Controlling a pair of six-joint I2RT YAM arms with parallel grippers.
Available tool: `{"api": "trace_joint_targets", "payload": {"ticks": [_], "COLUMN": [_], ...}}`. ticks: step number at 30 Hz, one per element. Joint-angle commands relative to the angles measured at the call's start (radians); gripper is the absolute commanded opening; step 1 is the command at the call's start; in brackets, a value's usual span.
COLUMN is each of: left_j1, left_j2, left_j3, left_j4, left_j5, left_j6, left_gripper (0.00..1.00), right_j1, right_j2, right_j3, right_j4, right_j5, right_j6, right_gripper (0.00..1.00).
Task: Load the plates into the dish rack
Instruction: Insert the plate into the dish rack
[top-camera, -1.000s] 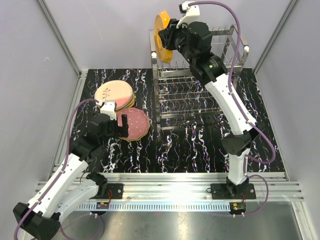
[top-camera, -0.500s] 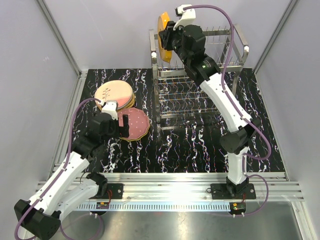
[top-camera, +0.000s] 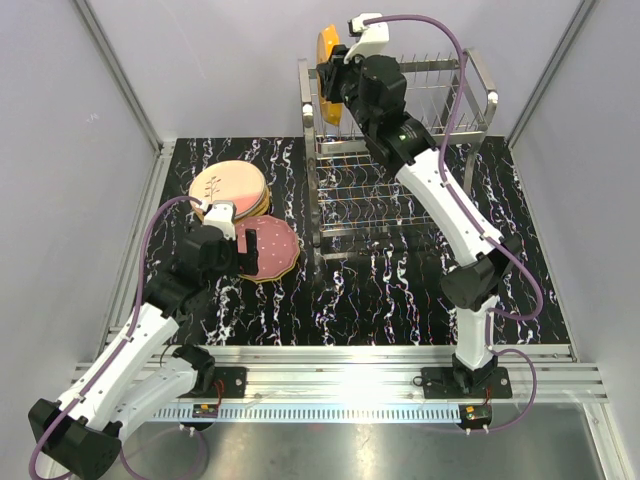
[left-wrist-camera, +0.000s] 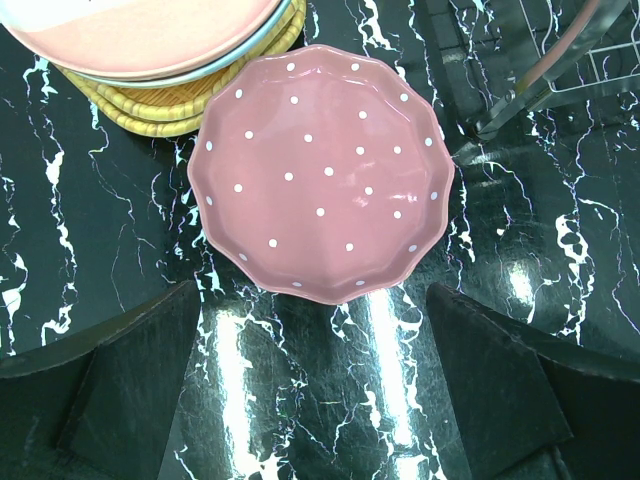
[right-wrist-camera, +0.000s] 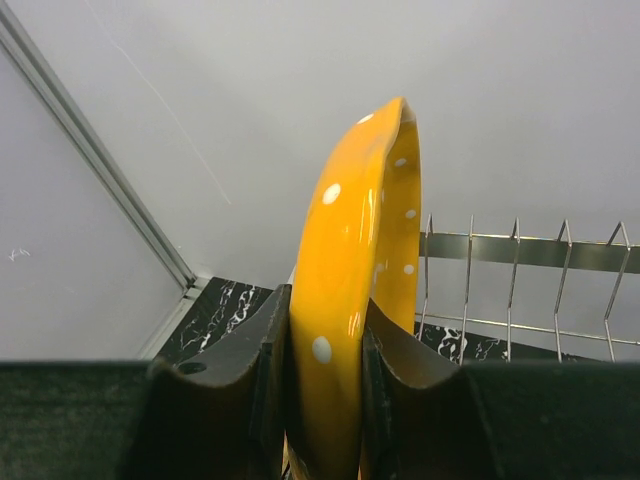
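Note:
My right gripper (right-wrist-camera: 325, 350) is shut on the rim of a dotted orange plate (right-wrist-camera: 355, 290), held on edge above the left end of the steel dish rack (top-camera: 400, 170); from above the orange plate (top-camera: 326, 47) shows at the rack's top left corner, beside the right gripper (top-camera: 335, 75). A dotted pink plate (left-wrist-camera: 322, 170) lies flat on the black marbled table, just ahead of my left gripper (left-wrist-camera: 315, 385), which is open and empty. In the top view the pink plate (top-camera: 270, 247) sits next to a stack of plates (top-camera: 230, 190) topped by a cream one with a leaf motif.
Upright prongs (right-wrist-camera: 515, 280) line the rack's upper tier to the right of the held plate. The stack's edge (left-wrist-camera: 160, 100) lies left of the pink plate. Grey walls and an aluminium frame (top-camera: 120, 80) enclose the table.
The right arm has carried the orange plate a little down and back at the rack's left end and turned it more edge-on. The left arm has barely moved.

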Motion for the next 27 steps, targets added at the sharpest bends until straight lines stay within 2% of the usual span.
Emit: {"api": "trace_joint_targets", "payload": {"ticks": [1,5,7,15,27], "left_j1": [-0.005,-0.003,-0.003,-0.003,-0.003], "left_j2": [-0.005,-0.002,-0.001,0.001,0.006], "left_j3": [0.005,0.007,0.007,0.007,0.005], "left_j4": [0.047,0.045,0.045,0.047,0.045], "left_j5": [0.014,0.018,0.018,0.021,0.027], "left_j6": [0.012,0.013,0.013,0.013,0.013], "left_gripper": [0.99,0.99,0.99,0.99,0.99], "right_j1": [0.030,0.033,0.032,0.032,0.032], "right_j2": [-0.012,-0.018,-0.018,-0.012,-0.039], "right_j3": [-0.018,-0.044,-0.052,-0.078,-0.127], "right_j4": [0.086,0.089,0.095,0.089,0.104], "right_j5": [-0.003,0.040,0.060,0.048,0.051], "right_j6": [-0.017,-0.018,-0.018,-0.011,0.015], "right_gripper": [0.22,0.22,0.26,0.30,0.43]}}
